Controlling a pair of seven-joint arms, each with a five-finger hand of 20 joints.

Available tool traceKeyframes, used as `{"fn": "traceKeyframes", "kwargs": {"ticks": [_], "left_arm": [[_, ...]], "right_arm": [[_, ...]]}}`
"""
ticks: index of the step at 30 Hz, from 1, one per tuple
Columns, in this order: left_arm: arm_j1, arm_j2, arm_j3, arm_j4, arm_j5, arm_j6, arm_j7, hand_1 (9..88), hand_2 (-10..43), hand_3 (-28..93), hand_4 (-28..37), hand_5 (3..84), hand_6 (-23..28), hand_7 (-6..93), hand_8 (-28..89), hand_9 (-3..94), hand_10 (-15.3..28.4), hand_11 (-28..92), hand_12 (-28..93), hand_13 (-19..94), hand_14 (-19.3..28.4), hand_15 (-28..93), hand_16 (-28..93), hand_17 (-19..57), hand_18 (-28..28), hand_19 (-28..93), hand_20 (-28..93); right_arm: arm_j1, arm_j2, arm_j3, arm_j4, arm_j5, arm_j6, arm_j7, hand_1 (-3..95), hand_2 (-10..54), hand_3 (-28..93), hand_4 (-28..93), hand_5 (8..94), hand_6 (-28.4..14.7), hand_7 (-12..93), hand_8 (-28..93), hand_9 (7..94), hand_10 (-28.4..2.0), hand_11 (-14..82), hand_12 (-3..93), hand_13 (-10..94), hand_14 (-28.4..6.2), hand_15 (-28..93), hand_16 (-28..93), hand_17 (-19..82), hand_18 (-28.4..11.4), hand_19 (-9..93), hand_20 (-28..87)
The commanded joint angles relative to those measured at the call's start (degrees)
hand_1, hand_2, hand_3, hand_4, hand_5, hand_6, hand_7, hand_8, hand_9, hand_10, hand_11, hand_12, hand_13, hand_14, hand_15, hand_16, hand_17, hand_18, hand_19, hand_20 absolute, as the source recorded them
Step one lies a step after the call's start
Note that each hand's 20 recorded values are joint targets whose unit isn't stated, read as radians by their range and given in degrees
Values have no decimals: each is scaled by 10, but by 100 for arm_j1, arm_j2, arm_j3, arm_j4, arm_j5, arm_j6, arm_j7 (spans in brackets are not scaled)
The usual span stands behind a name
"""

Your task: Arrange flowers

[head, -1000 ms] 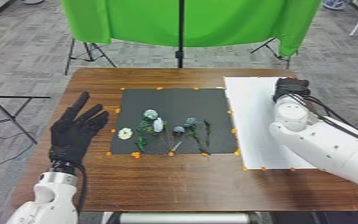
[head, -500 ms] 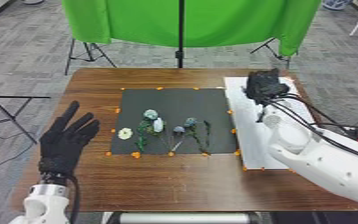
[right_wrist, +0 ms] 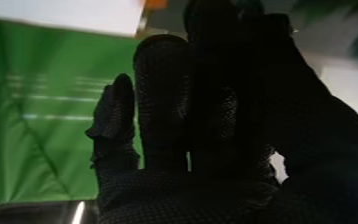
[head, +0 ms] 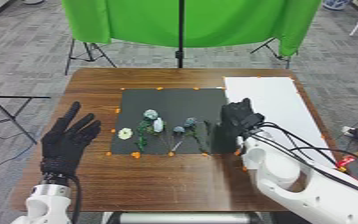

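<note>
The right robot hand [head: 239, 117] is at the right edge of the black mat [head: 138, 98]. In the wrist view its fingers look straight and rather near together, and they hide the small flower held in it. The left robot hand [head: 67, 140] is wide, with fingers spread, beside the left edge of the mat.

The flowers lie on the mat: the white flower [head: 125, 133] near its left edge, the pale blue flower [head: 151, 114] and the white bud [head: 158, 124] near its middle, and the thin green sprig [head: 207, 132] toward its right edge. The white sheet [head: 264, 100] lies just beside the right edge of the mat.

The step in hand is, I think, to place one flower on the mat, probably by the sprig. It is good to come down slowly, the flower close over the mat, and open the fingers gently, because a hard drop may crush it. The palm should not push the neighbouring stems.
</note>
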Motion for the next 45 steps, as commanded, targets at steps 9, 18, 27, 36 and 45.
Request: {"fn": "traceKeyframes", "kwargs": {"ticks": [9,18,27,36,45], "left_arm": [[73,-102,5,5,66,-21,-141,214,44,780,-283,306,46,115,-99,312,190,205,120,219,282,461,-63,-68,284,449,361],[122,-69,7,0,64,-9,-103,215,43,781,-283,306,45,116,-99,312,191,205,120,219,283,461,-63,-68,284,448,363],[33,-74,105,84,183,72,-41,215,45,778,-283,317,39,117,-99,312,190,206,121,219,282,460,-63,-68,284,448,364],[-202,2,258,252,251,65,149,213,46,775,-283,359,28,110,-103,335,183,212,118,234,277,466,-63,-69,284,451,355],[-251,-106,159,314,401,-100,26,210,46,773,-283,384,27,100,-100,337,180,210,117,235,272,464,-63,-80,284,460,324]], "right_arm": [[-792,85,803,-567,-327,-804,-393,365,-95,767,-283,630,27,133,-129,722,-106,286,161,598,-88,719,140,162,-216,799,484],[-1370,330,1609,-1059,72,-429,-218,331,-95,741,-283,604,16,128,-127,704,-111,286,161,582,-101,724,134,154,-225,793,496],[-2819,-532,3731,-1547,3595,649,-268,256,-49,763,-283,602,14,138,-128,660,-131,242,145,520,-133,631,99,111,-213,674,431],[-3417,-1688,4989,-1231,8454,953,-1816,172,71,756,-283,535,10,118,-125,578,-160,169,129,423,-185,488,83,52,-230,575,304],[-3866,-2263,5692,-973,9180,-177,-2325,141,98,750,-283,514,21,112,-118,519,-157,118,125,365,-201,346,110,29,-247,535,237]]}}
